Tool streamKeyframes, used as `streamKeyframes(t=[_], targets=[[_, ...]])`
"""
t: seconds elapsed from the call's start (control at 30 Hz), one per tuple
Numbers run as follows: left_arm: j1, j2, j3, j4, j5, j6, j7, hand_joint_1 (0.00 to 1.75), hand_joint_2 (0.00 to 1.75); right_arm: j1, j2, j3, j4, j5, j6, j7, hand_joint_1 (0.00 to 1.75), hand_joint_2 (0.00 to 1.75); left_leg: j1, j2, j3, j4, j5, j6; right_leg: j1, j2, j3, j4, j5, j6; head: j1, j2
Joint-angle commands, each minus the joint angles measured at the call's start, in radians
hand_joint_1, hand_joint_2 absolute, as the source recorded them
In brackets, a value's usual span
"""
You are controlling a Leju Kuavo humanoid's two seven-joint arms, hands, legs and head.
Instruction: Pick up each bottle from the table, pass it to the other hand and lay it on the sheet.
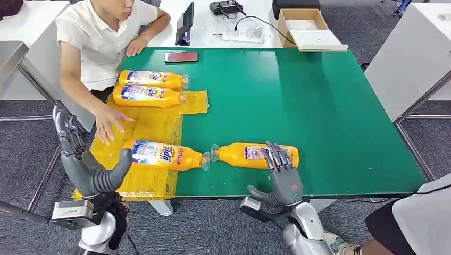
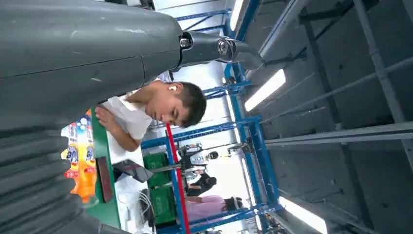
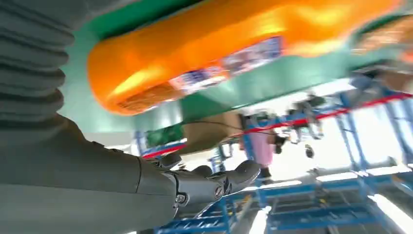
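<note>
Four orange bottles lie flat. Two rest side by side at the back of the yellow sheet [image 1: 154, 125]: one [image 1: 151, 79] and one [image 1: 146, 96]. A third bottle [image 1: 165, 155] lies at the sheet's front edge, cap toward the middle. My left hand [image 1: 95, 170] is open beside its base, thumb close to it. The fourth bottle [image 1: 247, 155] lies on the green table [image 1: 298, 95], and in the right wrist view this bottle [image 3: 219, 53] sits just past my palm. My right hand [image 1: 282, 178] is open, its fingers reaching over that bottle's base, thumb spread.
A person sits at the table's far left, one hand [image 1: 109, 125] held over the sheet. A phone [image 1: 181, 57] lies at the table's back edge. A cardboard box [image 1: 303, 26] and a tablet [image 1: 185, 24] stand behind. Another person's leg [image 1: 420, 223] is at my right.
</note>
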Motion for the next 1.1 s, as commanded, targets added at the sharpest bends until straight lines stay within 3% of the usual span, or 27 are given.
streamKeyframes(t=[0.03, 0.27, 0.4, 0.57, 1.0, 1.1], targets=[[-0.003, 0.014, -0.02, 0.007, 0.005, -0.02, -0.032, 0.0, 1.75, -0.124, -0.094, 0.015, 0.213, 0.086, -0.063, 0.133, 0.0, 1.75, 0.001, 0.002, 0.003, -0.001, -0.001, -0.002, 0.002, 0.0, 0.003, -0.001, 0.0, -0.002, 0.0, 0.0], [0.006, 0.01, -0.007, 0.009, -0.009, -0.04, -0.032, 0.0, 1.75, -0.138, -0.14, 0.035, 0.189, 0.236, -0.063, 0.282, 0.0, 1.75, 0.001, 0.002, 0.002, 0.0, -0.001, -0.002, 0.001, 0.0, 0.002, 0.0, -0.001, -0.002, 0.0, 0.0], [0.01, 0.005, -0.004, 0.017, -0.008, -0.061, -0.032, 0.0, 1.75, -0.188, -0.146, 0.032, 0.263, 0.213, -0.051, 0.301, 0.0, 1.75, 0.001, 0.001, 0.0, 0.0, 0.0, -0.001, 0.001, 0.001, 0.0, 0.0, 0.0, -0.001, 0.0, 0.0], [-0.008, -0.007, -0.016, 0.053, -0.006, -0.082, -0.032, 0.0, 1.75, -0.264, -0.127, 0.012, 0.405, 0.07, 0.039, 0.209, 0.0, 1.75, 0.001, 0.003, 0.002, 0.0, -0.001, -0.002, 0.001, 0.002, 0.002, -0.001, 0.0, -0.002, 0.0, 0.0], [-0.039, -0.009, -0.034, 0.091, 0.006, -0.105, -0.022, 0.0, 1.75, -0.321, -0.075, 0.045, 0.527, 0.038, 0.095, 0.208, 0.0, 1.75, 0.002, 0.002, 0.003, -0.001, -0.001, -0.002, 0.002, 0.0, 0.002, -0.001, 0.0, -0.002, 0.0, 0.0], [-0.046, -0.01, -0.039, 0.103, 0.015, -0.111, -0.02, 0.0, 1.75, -0.33, -0.063, 0.013, 0.552, -0.036, 0.138, 0.148, 0.0, 1.75, 0.002, 0.002, 0.002, -0.001, 0.0, -0.002, 0.002, 0.0, 0.002, -0.001, 0.0, -0.002, 0.0, 0.0]])
